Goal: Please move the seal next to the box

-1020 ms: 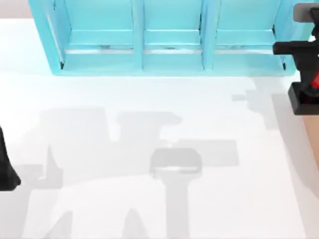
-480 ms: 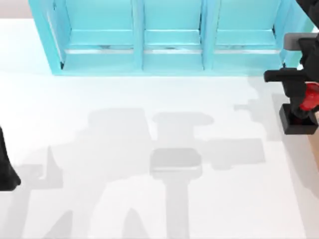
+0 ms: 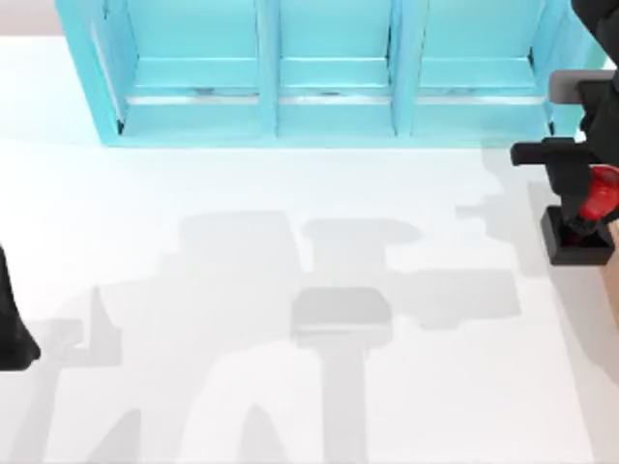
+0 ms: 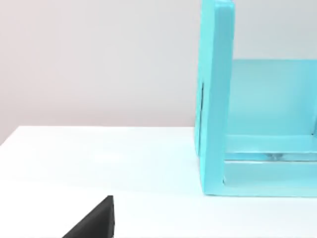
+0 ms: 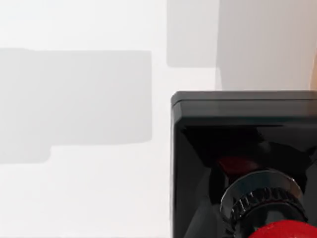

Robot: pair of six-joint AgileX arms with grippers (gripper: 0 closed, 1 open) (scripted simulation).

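The seal (image 3: 582,227), a black cube base topped by a glossy red knob, is held by the right hand over the desk's right edge, just in front of the cyan shelf's (image 3: 329,72) right end, its knob tilted rightward.

The box: a tan strip (image 3: 611,280) just right of the seal.

Three cameras, one table

Top view looked straight down; left wrist faced the shelf (image 4: 216,99) level; right wrist hovered close above the seal (image 5: 242,163).

Right hand (image 3: 592,198): cut off at the 3 o'clock edge, fingers holding the seal.
Seal (image 3: 578,230): partly covered by that hand.
Box (image 3: 615,253): only a tan sliver showed at 3 o'clock.
Shelf unit (image 3: 329,72): cropped at 12 o'clock.
Left arm (image 3: 12,324): mostly out of frame at 9 o'clock.
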